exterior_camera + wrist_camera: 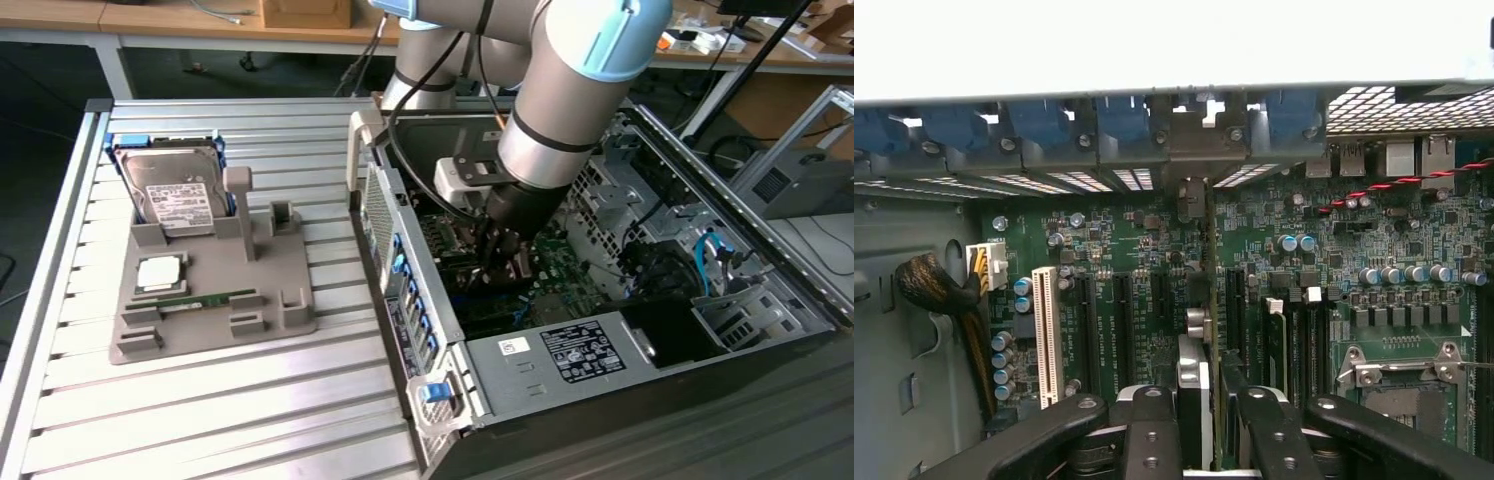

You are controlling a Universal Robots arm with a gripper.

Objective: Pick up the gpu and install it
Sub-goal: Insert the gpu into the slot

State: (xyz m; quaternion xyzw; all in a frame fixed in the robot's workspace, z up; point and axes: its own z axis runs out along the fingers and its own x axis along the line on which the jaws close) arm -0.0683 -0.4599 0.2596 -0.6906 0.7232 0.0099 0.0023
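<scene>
My gripper (498, 262) reaches down inside the open computer case (587, 352), just above the green motherboard (577, 272). In the wrist view its two black fingers (1152, 432) are shut on the gpu (1211, 262), a thin card seen edge-on. The card stands upright among the long black expansion slots (1122, 320), and its far end reaches the metal slot openings at the case's rear wall (1194, 150). I cannot tell whether the card's lower edge sits in a slot. In the exterior view the card shows as a dark piece (470, 274) under the gripper.
A grey parts holder (287, 310) lies on the slatted table at the exterior view's left. It carries a silver hard drive (171, 195), a square processor (160, 271) and a narrow green RAM stick (200, 300). Blue slot clips (1034, 120), a cable bundle (929, 285) and capacitors surround the card.
</scene>
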